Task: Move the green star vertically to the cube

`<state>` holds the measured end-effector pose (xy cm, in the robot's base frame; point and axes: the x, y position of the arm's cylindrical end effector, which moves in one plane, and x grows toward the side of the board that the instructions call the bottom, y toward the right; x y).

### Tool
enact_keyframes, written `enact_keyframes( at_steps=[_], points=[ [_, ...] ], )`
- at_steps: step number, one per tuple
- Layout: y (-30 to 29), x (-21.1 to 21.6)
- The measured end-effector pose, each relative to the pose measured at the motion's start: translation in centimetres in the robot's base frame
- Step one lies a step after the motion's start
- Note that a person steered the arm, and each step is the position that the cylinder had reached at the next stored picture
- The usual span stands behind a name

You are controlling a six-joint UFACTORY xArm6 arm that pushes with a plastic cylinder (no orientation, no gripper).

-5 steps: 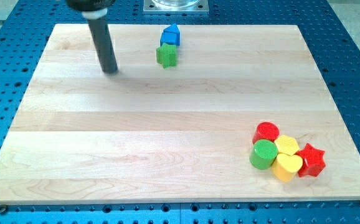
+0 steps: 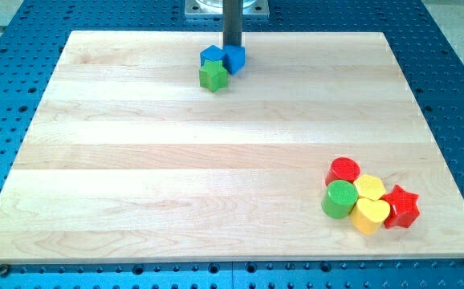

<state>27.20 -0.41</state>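
The green star (image 2: 212,76) lies near the view's top centre on the wooden board (image 2: 216,160). Touching it from above are a blue triangular block on the right and the blue cube on the left. My tip (image 2: 232,47) stands just above the blue triangular block, at its top edge and apparently touching it. The tip is up and to the right of the green star, with the blue blocks between.
At the view's bottom right sits a cluster: a red cylinder (image 2: 344,169), a green cylinder (image 2: 339,198), a yellow block (image 2: 368,186), a yellow heart (image 2: 370,215) and a red star (image 2: 400,206). A metal base plate (image 2: 204,8) is at the top edge.
The rod has swung from the view's upper left to the top centre, behind the blue blocks. The blue blocks have shifted down and now show side by side; the green star has nudged slightly down.
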Motion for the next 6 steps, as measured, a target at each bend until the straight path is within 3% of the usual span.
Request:
enact_keyframes(
  at_steps=[2, 4, 5, 6],
  points=[
    [-3.2, 9.1],
    [-8.9, 5.9],
    [-7.7, 11.8],
    [0.7, 15.0]
  ],
)
